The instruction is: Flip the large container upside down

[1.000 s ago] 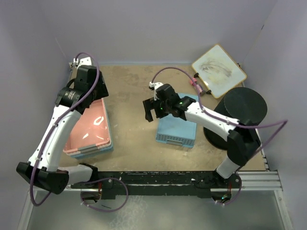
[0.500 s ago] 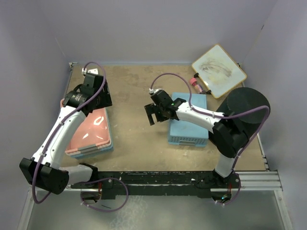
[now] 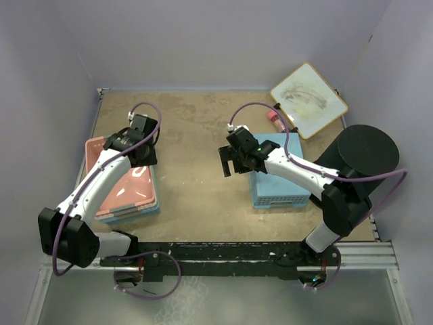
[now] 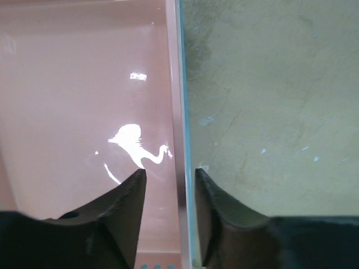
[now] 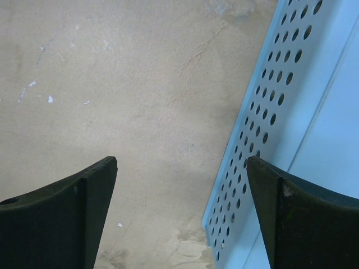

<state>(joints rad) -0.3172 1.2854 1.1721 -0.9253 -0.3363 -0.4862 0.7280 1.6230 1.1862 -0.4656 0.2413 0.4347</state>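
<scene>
The large container (image 3: pixel 369 150) is a tall round black bin standing at the right edge of the table, a flat black face uppermost; my right arm's elbow crosses in front of it. My right gripper (image 3: pixel 235 166) is open and empty, well left of the bin, by the left side of a blue perforated basket (image 3: pixel 279 176). In the right wrist view the gripper (image 5: pixel 180 163) spans bare table and the basket's wall (image 5: pixel 269 106). My left gripper (image 3: pixel 147 157) is open at the far left, its jaws (image 4: pixel 168 175) straddling the pink basket's rim (image 4: pixel 175 84).
The pink basket (image 3: pixel 118 183) sits nested in a blue one at the left. A white board (image 3: pixel 309 100) and a small red item (image 3: pixel 275 118) lie at the back right. Lilac walls close in the left, back and right sides.
The blue basket and my right gripper have shifted right, and the black bin now stands a little further right. My left gripper has come nearer and lower, onto the pink basket's right rim.
</scene>
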